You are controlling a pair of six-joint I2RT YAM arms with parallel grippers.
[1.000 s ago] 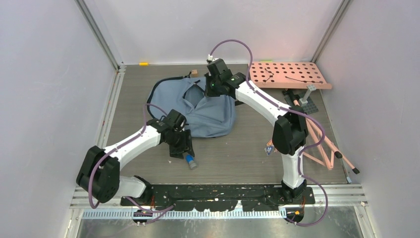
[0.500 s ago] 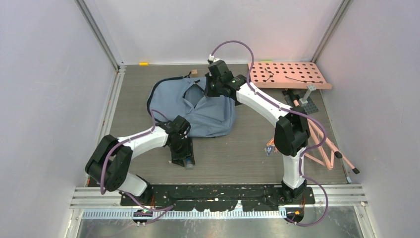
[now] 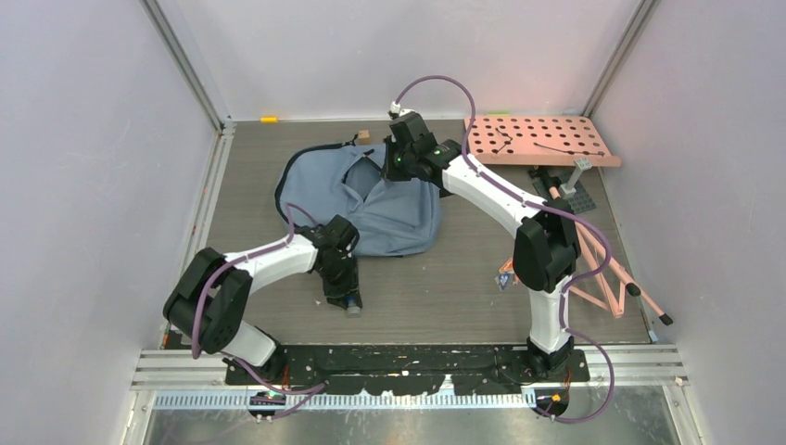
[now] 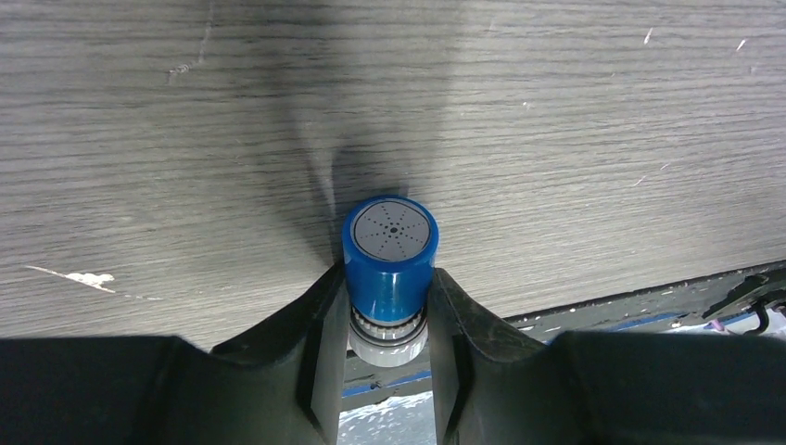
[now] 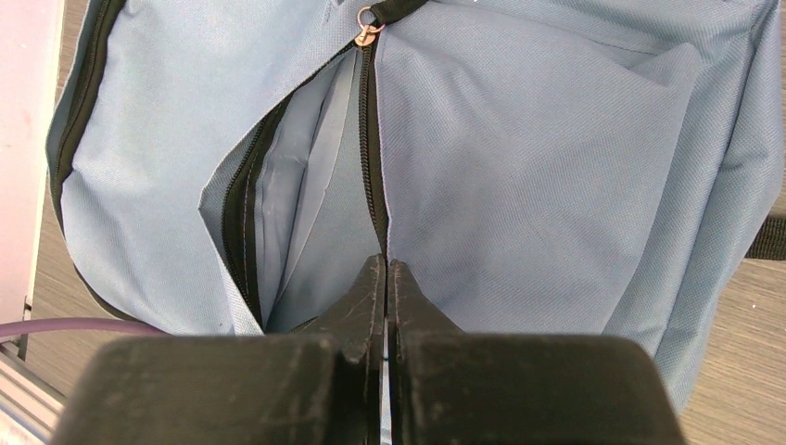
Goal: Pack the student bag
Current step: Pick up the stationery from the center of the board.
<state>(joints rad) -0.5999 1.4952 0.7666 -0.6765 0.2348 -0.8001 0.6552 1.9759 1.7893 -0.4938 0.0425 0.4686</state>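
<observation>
While the right end effector (image 5: pixel 385 267) pinches the student bag (image 5: pixel 538 139) open, the left end effector (image 4: pixel 389 287) clamps a blue-capped cylinder (image 4: pixel 390 236) (glue stick?). Next, lift it inside.

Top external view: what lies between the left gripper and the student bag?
Only bare table, in the top external view, separates the left gripper from the student bag.

White arm links (image 3: pixel 269 264), black joints (image 3: pixel 542 250), purple cables (image 5: pixel 65 326) and black fingers (image 4: pixel 320 357).
</observation>
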